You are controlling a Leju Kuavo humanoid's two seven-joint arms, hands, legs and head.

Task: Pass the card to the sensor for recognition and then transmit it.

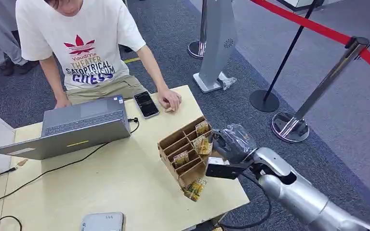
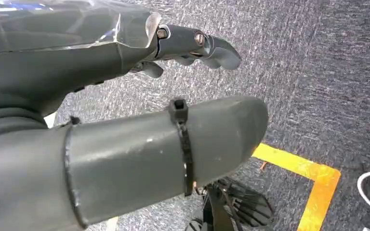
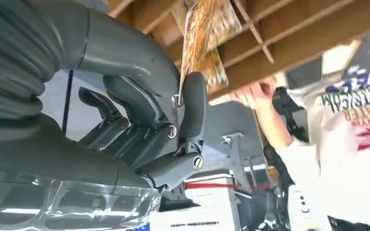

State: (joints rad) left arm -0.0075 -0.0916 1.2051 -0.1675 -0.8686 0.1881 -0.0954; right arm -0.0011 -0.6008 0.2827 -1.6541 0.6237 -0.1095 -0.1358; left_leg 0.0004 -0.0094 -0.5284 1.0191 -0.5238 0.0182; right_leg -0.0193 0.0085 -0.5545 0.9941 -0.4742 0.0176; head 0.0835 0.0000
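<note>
- The card (image 3: 195,53), yellow-orange with dark print, stands in a compartment of the cardboard rack (image 1: 176,144) on the right side of the table (image 1: 125,183); its upper edge is pinched between the thumb and a dark finger of the right hand (image 3: 173,110).
- In the head view the right hand (image 1: 233,139) sits against the rack's right side, by the upper compartments.
- More cards (image 1: 181,158) sit in other slots, and one lies at the rack's lower corner.
- The left hand (image 2: 192,45) hangs over grey carpet, fingers extended and slightly apart, holding nothing.
- A person (image 1: 84,48) in a white T-shirt sits behind the table, one hand (image 1: 169,100) resting beside a phone (image 1: 146,104).
- A laptop (image 1: 77,127) lies open on the left.
</note>
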